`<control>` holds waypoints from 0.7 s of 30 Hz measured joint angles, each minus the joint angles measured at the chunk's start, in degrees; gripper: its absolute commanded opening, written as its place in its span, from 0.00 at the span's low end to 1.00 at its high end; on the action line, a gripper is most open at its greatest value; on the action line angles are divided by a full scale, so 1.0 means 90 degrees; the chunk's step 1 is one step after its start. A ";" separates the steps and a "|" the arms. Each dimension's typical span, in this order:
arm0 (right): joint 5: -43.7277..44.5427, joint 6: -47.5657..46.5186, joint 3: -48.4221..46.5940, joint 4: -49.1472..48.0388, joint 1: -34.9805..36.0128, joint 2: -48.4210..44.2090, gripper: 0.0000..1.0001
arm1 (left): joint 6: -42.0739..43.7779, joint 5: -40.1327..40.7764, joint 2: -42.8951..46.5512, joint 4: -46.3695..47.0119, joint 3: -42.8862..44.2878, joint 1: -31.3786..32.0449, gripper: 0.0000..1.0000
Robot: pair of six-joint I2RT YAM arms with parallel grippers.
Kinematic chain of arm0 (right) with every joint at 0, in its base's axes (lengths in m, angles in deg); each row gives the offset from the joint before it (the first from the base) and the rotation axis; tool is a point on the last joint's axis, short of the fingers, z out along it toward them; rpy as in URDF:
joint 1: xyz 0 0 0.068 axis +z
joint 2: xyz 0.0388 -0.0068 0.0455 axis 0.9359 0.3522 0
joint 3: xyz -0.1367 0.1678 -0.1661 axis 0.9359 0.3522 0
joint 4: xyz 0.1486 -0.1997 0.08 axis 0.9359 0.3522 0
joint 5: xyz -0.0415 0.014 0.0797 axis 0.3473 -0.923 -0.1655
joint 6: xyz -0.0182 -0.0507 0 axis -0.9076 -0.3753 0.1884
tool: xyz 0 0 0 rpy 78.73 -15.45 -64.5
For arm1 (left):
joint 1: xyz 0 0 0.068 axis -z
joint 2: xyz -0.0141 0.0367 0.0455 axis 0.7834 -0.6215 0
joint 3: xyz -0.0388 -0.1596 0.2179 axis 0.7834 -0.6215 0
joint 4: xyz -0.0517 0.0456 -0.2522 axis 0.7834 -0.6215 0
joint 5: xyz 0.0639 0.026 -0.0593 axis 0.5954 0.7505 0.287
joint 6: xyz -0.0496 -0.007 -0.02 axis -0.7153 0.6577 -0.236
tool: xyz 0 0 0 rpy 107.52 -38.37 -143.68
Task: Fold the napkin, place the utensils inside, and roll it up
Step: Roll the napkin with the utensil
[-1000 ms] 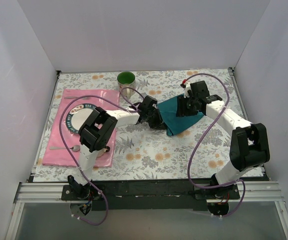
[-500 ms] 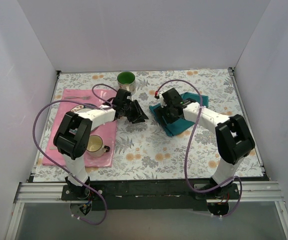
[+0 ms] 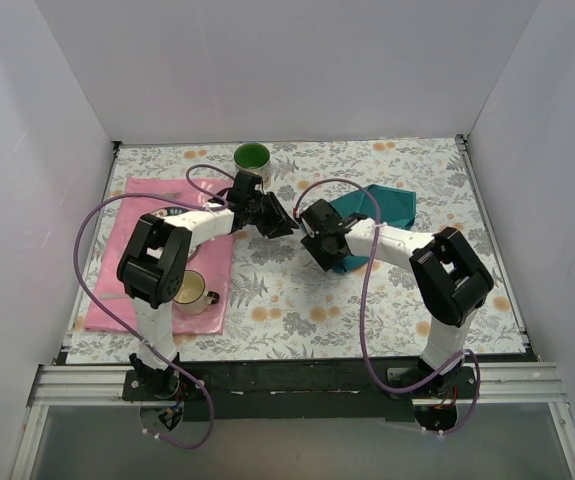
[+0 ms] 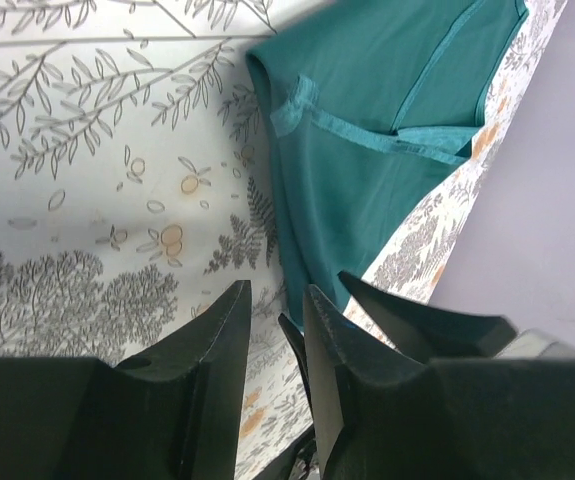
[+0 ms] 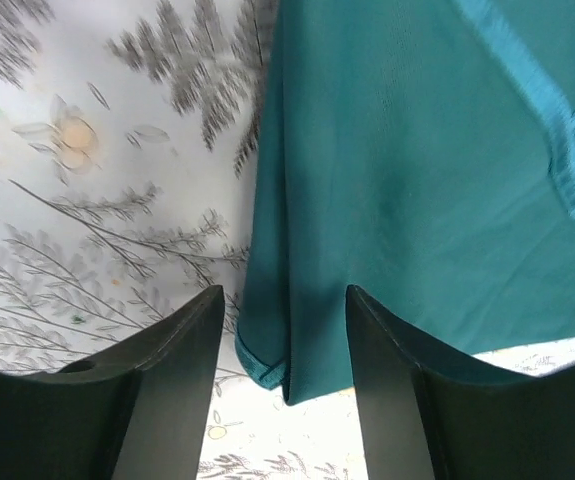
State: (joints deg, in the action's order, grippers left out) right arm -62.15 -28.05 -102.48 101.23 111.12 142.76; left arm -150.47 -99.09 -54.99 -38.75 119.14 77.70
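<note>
1. The napkin lies folded on the floral tabletop, right of centre. Its long axis runs from the near-left end up toward the far right.
2. The right gripper is the nearer one and sits at the napkin's near-left end. In the right wrist view the napkin fills the ground ahead, and its folded edge runs down into the gap of the right gripper.
3. The right fingers stand spread, one on each side of that edge, and pinch nothing.
4. The left gripper hangs just left of the cloth and apart from it. In its own view the napkin lies ahead and to the right of the left gripper.
5. The left fingers are parted only narrowly, with nothing between them.
6. The left arm stretches from its base across the pink placemat, its forearm pointing right. The right arm is bent at the elbow and its forearm points left, with the wrist low over the cloth.
7. I cannot make out the utensils clearly.
</note>
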 measured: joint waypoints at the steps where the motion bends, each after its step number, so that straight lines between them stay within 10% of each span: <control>1: 0.0036 0.0007 0.0083 -0.0005 0.0005 0.0000 0.58 | -0.0034 -0.0005 -0.0080 0.0017 0.0058 -0.0005 0.27; 21: 0.0612 0.0148 0.0546 -0.0359 0.0000 -0.0109 0.05 | -0.0294 -0.0010 -0.0559 0.0231 0.0325 -0.0012 0.39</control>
State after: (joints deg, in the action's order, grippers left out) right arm -56.64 -26.72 -97.57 98.00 111.12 141.78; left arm -153.12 -99.18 -60.02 -36.67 122.07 77.60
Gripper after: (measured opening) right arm 0.121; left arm 0.368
